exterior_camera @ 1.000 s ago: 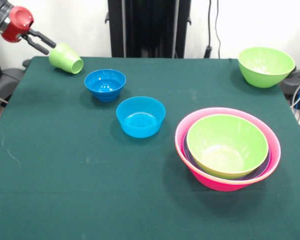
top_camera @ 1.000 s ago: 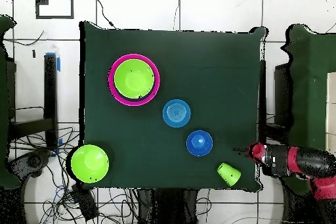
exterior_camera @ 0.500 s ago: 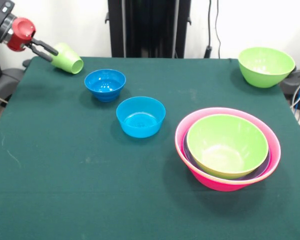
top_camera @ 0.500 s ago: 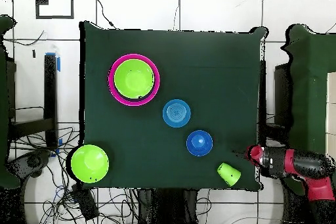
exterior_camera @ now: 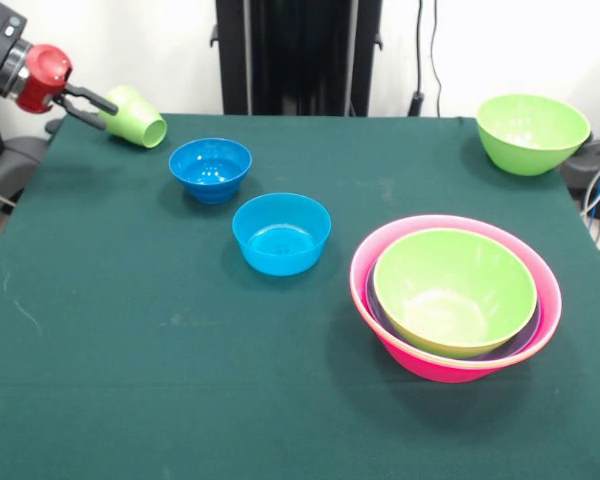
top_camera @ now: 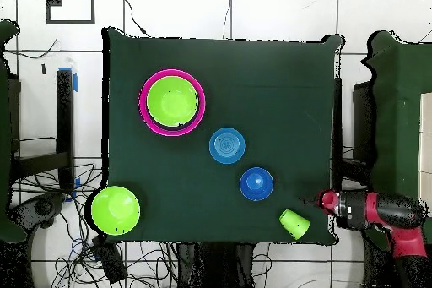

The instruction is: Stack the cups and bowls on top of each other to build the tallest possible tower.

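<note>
Progress is partial: tower (exterior_camera: 454,297) of nested bowls sits near right on the counter (exterior_camera: 180,350). Two blue bowls (exterior_camera: 281,233), a green bowl (exterior_camera: 532,132) and the cup (exterior_camera: 134,116), tipped over far left, remain loose. My jaws (exterior_camera: 88,104) are apart beside the cup, holding nothing.

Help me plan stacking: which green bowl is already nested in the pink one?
The green bowl sitting inside the pink bowl; the other green bowl stands alone at the table's corner.

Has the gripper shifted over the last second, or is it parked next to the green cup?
Yes. In the front view the gripper has moved down a little, still by the table's far left edge; the green cup lies where it was.
</note>
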Robot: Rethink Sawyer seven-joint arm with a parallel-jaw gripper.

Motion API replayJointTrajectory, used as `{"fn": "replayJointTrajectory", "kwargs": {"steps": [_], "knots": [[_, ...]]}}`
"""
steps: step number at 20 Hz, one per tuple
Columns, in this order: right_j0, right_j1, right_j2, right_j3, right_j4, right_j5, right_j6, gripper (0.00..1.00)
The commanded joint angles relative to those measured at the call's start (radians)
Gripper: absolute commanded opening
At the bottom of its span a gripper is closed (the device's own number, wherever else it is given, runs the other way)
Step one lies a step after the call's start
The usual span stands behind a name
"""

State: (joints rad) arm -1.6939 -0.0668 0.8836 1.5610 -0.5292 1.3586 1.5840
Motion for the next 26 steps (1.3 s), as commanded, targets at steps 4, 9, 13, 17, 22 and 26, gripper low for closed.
{"fn": "replayJointTrajectory", "kwargs": {"steps": [4,9,13,17,22,26], "knots": [[0.047,0.043,-0.087,-0.155,-0.065,0.128,-0.389,1.00],[0.044,0.027,-0.091,-0.158,-0.063,0.149,-0.391,1.00],[0.047,0.028,-0.094,-0.179,-0.066,0.168,-0.403,1.00],[0.050,0.038,-0.100,-0.204,-0.065,0.194,-0.415,1.00],[0.048,0.045,-0.103,-0.223,-0.062,0.222,-0.417,1.00],[0.043,0.055,-0.107,-0.239,-0.063,0.244,-0.418,1.00]]}}
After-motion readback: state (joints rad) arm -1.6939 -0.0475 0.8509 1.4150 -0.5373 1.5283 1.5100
